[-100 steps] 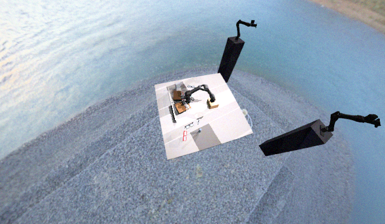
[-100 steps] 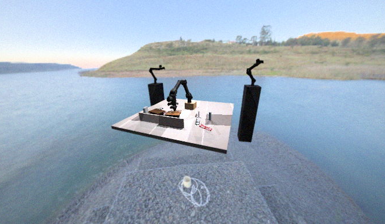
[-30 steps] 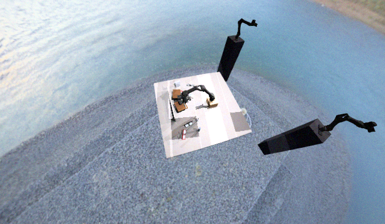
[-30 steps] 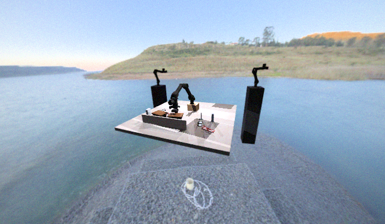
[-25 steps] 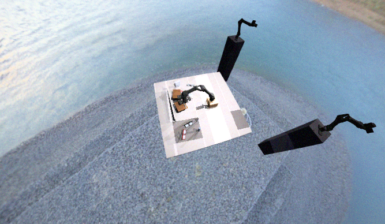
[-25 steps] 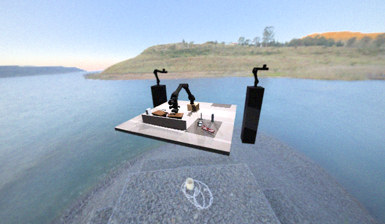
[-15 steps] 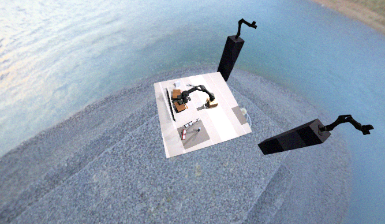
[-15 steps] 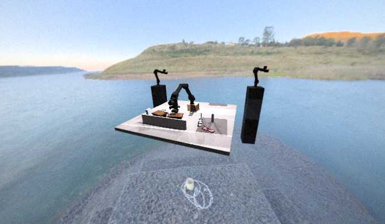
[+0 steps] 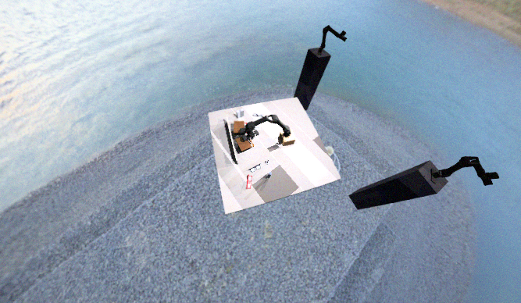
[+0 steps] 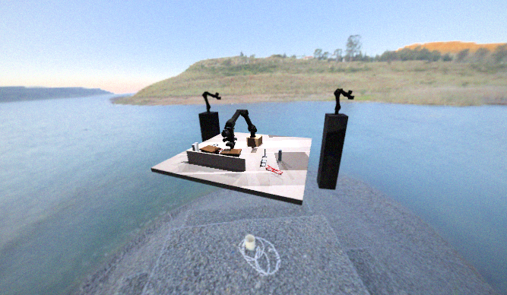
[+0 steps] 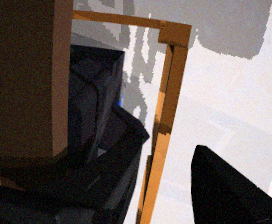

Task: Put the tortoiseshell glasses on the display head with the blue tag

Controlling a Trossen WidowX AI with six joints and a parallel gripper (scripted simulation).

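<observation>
The orange-brown tortoiseshell glasses [image 11: 174, 100] show in the wrist view as a thin bar across the top, a corner and a temple running down. A brown display head [image 11: 27, 90] [image 9: 244, 144] [image 10: 234, 152] stands close on their left. A small blue patch [image 11: 120, 103] shows behind the dark parts; I cannot tell whether it is the tag. My gripper [image 11: 168, 149] is slightly open. The temple passes between its fingertips, nearer the left one, with a gap to the right one. The second brown head [image 9: 239, 126] [image 10: 209, 149] stands beside the first. The nose and ears are not clearly visible.
A long dark wall [image 9: 230, 142] [image 10: 216, 161] runs in front of the heads. Red glasses [image 10: 274, 169], black glasses [image 10: 264, 161] and a dark post [image 10: 280, 155] stand or lie off to one side. A pale block [image 9: 240, 113] is beyond the second head. The arm rises from a wooden box [image 9: 288, 141].
</observation>
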